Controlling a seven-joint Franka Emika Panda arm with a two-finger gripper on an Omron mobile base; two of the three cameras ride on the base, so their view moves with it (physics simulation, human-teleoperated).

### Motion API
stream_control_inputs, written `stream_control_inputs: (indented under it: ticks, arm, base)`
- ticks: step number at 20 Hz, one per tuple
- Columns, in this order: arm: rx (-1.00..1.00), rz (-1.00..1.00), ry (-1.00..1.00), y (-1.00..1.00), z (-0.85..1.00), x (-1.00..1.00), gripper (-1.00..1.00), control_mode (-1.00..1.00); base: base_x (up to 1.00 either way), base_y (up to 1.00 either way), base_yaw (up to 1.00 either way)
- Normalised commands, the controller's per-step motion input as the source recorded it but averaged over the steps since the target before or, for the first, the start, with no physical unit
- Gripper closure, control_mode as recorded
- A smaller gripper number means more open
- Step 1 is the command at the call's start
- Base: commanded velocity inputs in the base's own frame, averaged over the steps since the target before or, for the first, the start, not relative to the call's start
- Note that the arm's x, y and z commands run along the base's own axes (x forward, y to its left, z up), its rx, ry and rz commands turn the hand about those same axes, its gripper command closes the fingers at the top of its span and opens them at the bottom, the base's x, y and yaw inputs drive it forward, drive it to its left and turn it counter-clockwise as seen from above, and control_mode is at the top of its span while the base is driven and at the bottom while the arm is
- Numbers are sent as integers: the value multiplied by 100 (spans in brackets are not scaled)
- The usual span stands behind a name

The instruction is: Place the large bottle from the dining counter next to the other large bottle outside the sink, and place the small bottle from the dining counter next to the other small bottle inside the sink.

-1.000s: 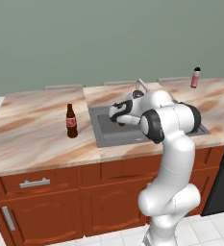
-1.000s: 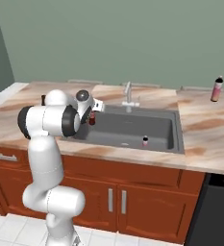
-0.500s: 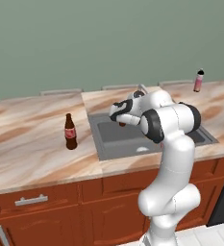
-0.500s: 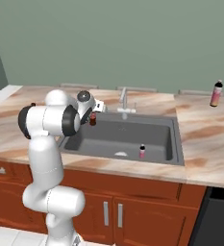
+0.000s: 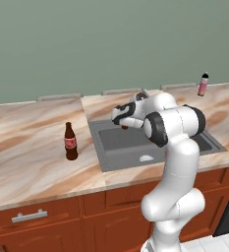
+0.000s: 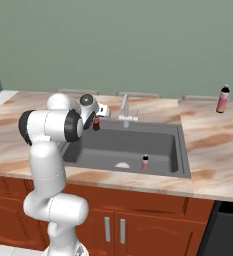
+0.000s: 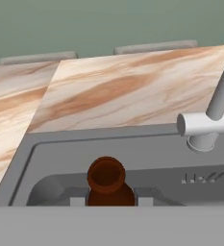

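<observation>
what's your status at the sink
Tool shut on small brown bottle, held over the sink back left. Other small bottle stands in the basin. Faucet off to one side, path down open.

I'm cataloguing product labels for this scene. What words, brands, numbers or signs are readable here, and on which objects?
No text can be read in any view.
Tall brown bottle on the counter: a red label band, too small and blurred to make out lettering.
Brown bottle in the end effector: seen from above in the hand view, no print visible.
Small bottle in the sink: too small to tell.
Pink gradient bottle: no lettering legible.
</observation>
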Motion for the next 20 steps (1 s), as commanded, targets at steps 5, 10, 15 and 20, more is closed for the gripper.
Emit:
stream_control_inputs:
  ticks: [5, 10, 15, 20]
  arm:
    - [0, 0, 0, 0, 0, 0, 100, 100]
    - [0, 0, 0, 0, 0, 0, 100, 100]
    - [0, 0, 0, 0, 0, 0, 100, 100]
    - [0, 0, 0, 0, 0, 0, 100, 100]
  base:
    - [38, 10, -5]
    - [8, 1, 0]
    - [0, 0, 0]
    - [0, 0, 0]
